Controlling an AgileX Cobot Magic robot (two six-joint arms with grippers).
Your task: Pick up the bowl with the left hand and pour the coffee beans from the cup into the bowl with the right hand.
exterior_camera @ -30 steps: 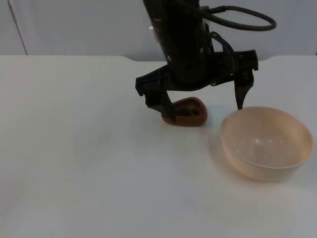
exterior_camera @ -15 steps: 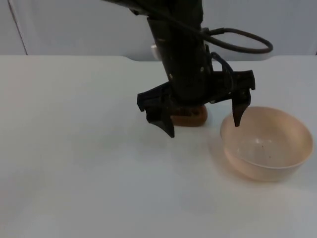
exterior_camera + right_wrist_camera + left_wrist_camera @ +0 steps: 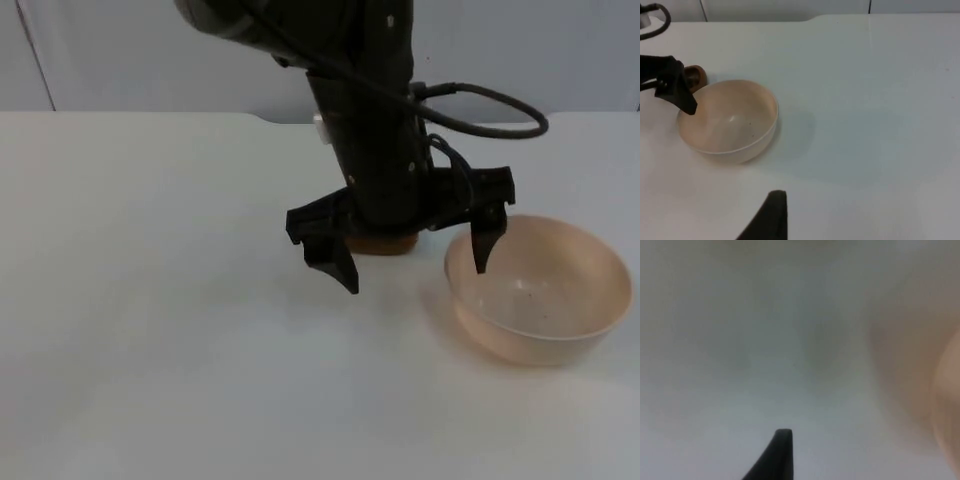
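Observation:
A pale peach bowl point(image 3: 540, 290) stands upright on the white table at the right; it is also in the right wrist view point(image 3: 730, 120) and as a blur in the left wrist view point(image 3: 945, 405). My left gripper point(image 3: 410, 258) is open wide just left of it. One finger point(image 3: 483, 245) hangs over the bowl's left rim, the other finger point(image 3: 335, 265) is above bare table. A brown cup point(image 3: 385, 243) lies behind the left arm, mostly hidden; the right wrist view shows part of it point(image 3: 695, 75) beyond the bowl. My right gripper point(image 3: 772, 215) waits off to the bowl's right.
The white table point(image 3: 150, 330) stretches bare to the left and front of the bowl. A grey partition wall point(image 3: 150, 50) closes off the back edge.
The left gripper has come straight down, with one finger still at the bowl's left rim. The cup is now almost covered by the arm. The bowl has not moved.

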